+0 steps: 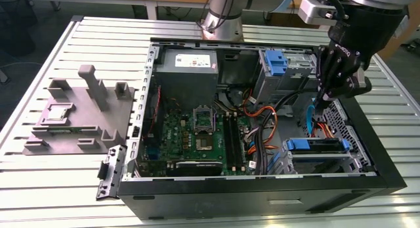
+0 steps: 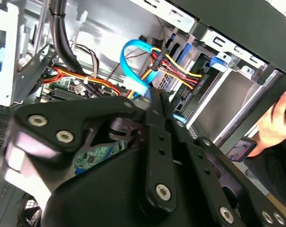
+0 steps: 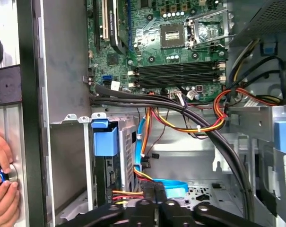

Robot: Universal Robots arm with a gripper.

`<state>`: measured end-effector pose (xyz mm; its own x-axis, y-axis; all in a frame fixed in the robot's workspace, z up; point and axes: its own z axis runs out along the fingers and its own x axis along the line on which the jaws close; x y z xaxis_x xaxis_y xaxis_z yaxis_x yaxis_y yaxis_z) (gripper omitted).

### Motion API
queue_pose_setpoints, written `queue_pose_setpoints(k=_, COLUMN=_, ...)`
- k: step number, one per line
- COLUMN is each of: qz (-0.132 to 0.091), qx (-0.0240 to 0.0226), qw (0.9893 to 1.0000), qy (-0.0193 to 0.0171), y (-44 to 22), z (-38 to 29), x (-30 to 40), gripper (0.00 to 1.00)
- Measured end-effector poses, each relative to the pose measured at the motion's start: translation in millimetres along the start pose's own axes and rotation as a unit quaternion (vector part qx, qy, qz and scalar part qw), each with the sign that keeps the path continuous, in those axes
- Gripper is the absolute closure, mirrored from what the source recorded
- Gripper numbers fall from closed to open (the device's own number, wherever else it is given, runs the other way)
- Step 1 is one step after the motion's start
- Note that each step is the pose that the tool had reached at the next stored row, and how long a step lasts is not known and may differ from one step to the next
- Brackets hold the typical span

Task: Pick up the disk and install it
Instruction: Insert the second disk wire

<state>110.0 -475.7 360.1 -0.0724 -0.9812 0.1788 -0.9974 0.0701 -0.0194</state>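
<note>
Exterior view: the arm reaches down into an open computer case [image 1: 367, 154] lying on a slatted desk [image 1: 59, 188], with the fingers [image 1: 323, 104] lowered toward the drive bay on the exterior view's right. The disk [image 1: 315, 145] sits just below the fingers in that bay, its blue rail facing up and red, yellow and orange wires [image 1: 323, 128] running to it. A blue cable [image 1: 308, 121] loops right beside the fingers, and in the second wrist view the same blue cable [image 2: 133, 61] arcs just past the closed-looking fingers [image 2: 154, 97], which meet in a narrow line with nothing seen between them. In the first wrist view the fingers [image 3: 154, 204] stand pressed together just over the blue cable [image 3: 171, 186], and the disk's blue rail [image 3: 105, 139] shows in the cage to one side of them. The motherboard [image 1: 196, 134] lies farther from the fingers, across the case, and a grey power supply [image 1: 187, 71] lies beyond it. A grey fixture [image 1: 78, 115] rests on the desk well apart from the fingers, outside the case. A person's hand [image 3: 3, 184] rests at the case's outer edge in the first wrist view.
</note>
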Motion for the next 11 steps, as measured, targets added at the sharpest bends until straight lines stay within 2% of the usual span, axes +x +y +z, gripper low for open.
queue_pose_setpoints(k=1, qz=0.0, qx=0.0001, qw=1.0, qy=0.0017, y=0.0, z=0.9, x=-0.1, gripper=0.89)
queue_pose_setpoints(k=3, qz=0.0, qx=0.0004, qw=1.0, qy=0.006, y=0.0, z=2.4, x=-0.4, gripper=0.89)
queue_pose_setpoints(k=8, qz=0.0, qx=0.0016, qw=0.9998, qy=0.0222, y=0.1, z=5.5, x=-0.9, gripper=0.89)
queue_pose_setpoints(k=9, qz=0.0, qx=0.0019, qw=0.9997, qy=0.0255, y=0.1, z=6.1, x=-1.0, gripper=0.82)
queue_pose_setpoints(k=11, qz=0.0, qx=0.0023, qw=0.9995, qy=0.0322, y=0.1, z=7.3, x=-1.3, gripper=0.82)
